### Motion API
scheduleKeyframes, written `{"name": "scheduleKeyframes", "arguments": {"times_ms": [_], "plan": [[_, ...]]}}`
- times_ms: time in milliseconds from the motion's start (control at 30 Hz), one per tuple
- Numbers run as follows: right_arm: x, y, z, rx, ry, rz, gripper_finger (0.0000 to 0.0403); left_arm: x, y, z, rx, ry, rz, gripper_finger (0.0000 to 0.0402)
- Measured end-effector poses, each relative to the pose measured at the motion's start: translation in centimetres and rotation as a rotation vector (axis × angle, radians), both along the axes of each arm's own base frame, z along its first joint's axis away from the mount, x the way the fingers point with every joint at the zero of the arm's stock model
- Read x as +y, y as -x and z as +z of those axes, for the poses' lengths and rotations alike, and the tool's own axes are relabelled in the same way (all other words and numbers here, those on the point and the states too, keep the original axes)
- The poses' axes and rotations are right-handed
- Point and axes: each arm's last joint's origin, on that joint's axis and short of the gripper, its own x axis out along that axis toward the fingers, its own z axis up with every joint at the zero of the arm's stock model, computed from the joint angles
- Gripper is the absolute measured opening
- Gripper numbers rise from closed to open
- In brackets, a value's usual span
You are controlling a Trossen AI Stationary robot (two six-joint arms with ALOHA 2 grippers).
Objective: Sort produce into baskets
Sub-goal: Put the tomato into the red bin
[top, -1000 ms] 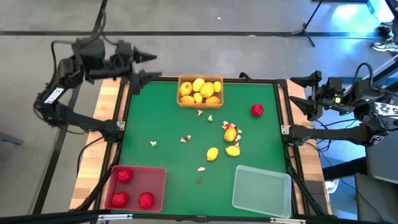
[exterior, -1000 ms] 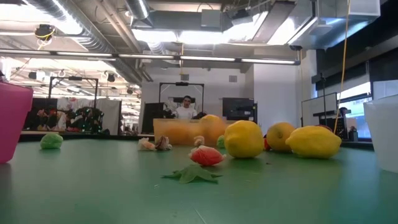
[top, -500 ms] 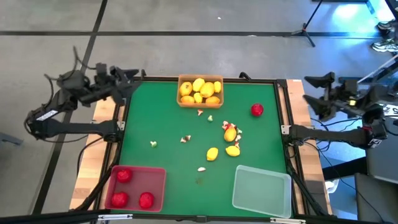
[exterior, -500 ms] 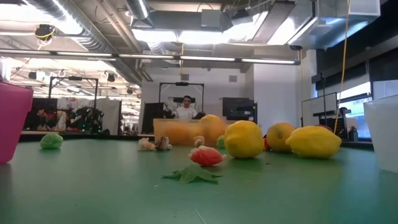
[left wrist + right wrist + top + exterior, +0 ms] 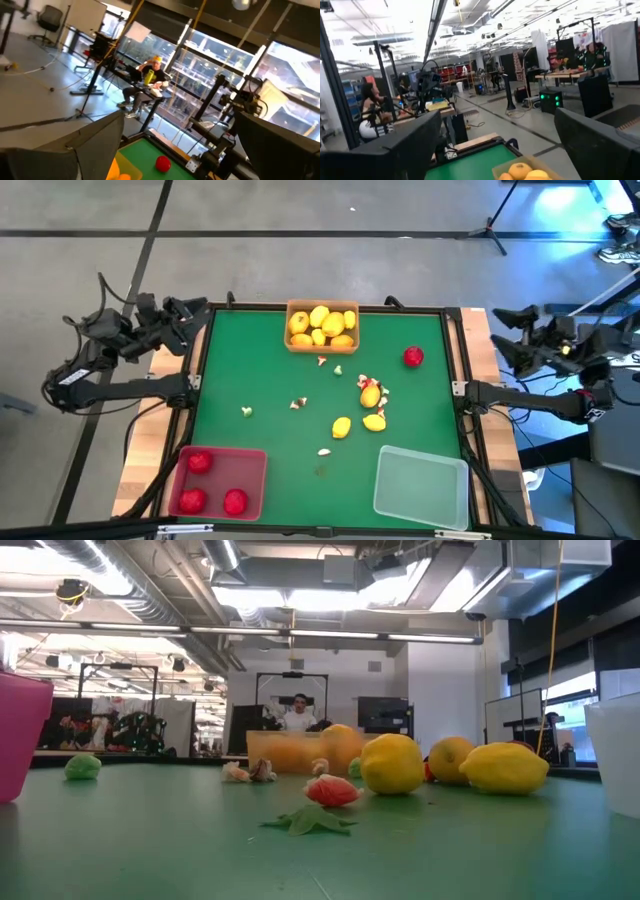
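Note:
Three baskets stand on the green table: an orange one (image 5: 321, 326) at the far edge, full of yellow fruits; a red one (image 5: 218, 482) at the near left, holding three red fruits; and a clear one (image 5: 421, 485) at the near right. Loose produce lies mid-table: a red fruit (image 5: 413, 357), three yellow fruits (image 5: 370, 394) (image 5: 342, 426) (image 5: 374, 422) and small whitish-and-red bits (image 5: 299, 403). My left gripper (image 5: 192, 320) hangs open outside the far left corner. My right gripper (image 5: 510, 332) hangs open beyond the right edge. Neither holds anything.
A raised black rim (image 5: 456, 388) frames the table, with wooden strips outside it. A green leaf piece (image 5: 310, 820) lies in the middle near the front, and a green bit (image 5: 246, 411) lies at the left. A person (image 5: 297, 715) sits beyond the far edge.
My left gripper has drawn back from the table's far left corner toward the left, sinking and rolling as it went. My right gripper has pulled a little farther off the right edge. Both stay open. The produce and baskets have not moved.

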Motion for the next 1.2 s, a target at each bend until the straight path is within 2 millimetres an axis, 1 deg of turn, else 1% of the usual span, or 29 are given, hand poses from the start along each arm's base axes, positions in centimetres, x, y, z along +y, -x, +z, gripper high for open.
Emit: {"name": "scheduleKeyframes", "arguments": {"times_ms": [167, 300, 467, 600, 733, 833, 967, 1067, 1133, 1200], "plan": [[-0.2, -1.4, -2.2, 0.002, -0.057, 0.014, 0.0385, 0.0, 0.0, -1.3, -0.014, 0.057, 0.006, 0.0376], [-0.3, -2.0, -3.4, 0.017, -0.104, 0.023, 0.0385, 0.2, -0.6, -2.3, 0.008, 0.078, 0.006, 0.0376], [-0.4, -2.1, -3.6, 0.018, -0.111, 0.024, 0.0386, 0.5, -1.7, -4.0, 0.022, 0.132, 0.002, 0.0376], [-0.4, -2.1, -3.7, 0.029, -0.126, 0.002, 0.0385, 0.7, -2.5, -5.2, 0.026, 0.132, 0.003, 0.0376], [-0.6, -2.2, -4.7, 0.099, -0.199, -0.056, 0.0386, 0.9, -3.3, -6.7, 0.028, 0.147, -0.002, 0.0376], [-0.6, -2.2, -5.4, 0.161, -0.252, -0.055, 0.0385, 1.0, -3.8, -7.8, 0.018, 0.164, -0.01, 0.0376], [-0.6, -2.4, -6.1, 0.2, -0.313, -0.057, 0.0386, 0.9, -4.1, -8.3, 0.005, 0.188, -0.023, 0.0376], [-0.9, -2.7, -6.9, 0.215, -0.366, -0.121, 0.0385, 0.9, -4.3, -8.5, -0.034, 0.186, -0.034, 0.0376], [-1.1, -3.3, -7.7, 0.248, -0.398, -0.17, 0.0386, 0.9, -4.4, -8.5, -0.073, 0.18, -0.045, 0.0376], [-1.2, -4.3, -8.9, 0.325, -0.421, -0.173, 0.0386, 0.8, -4.5, -8.6, -0.088, 0.178, -0.053, 0.0376]]}}
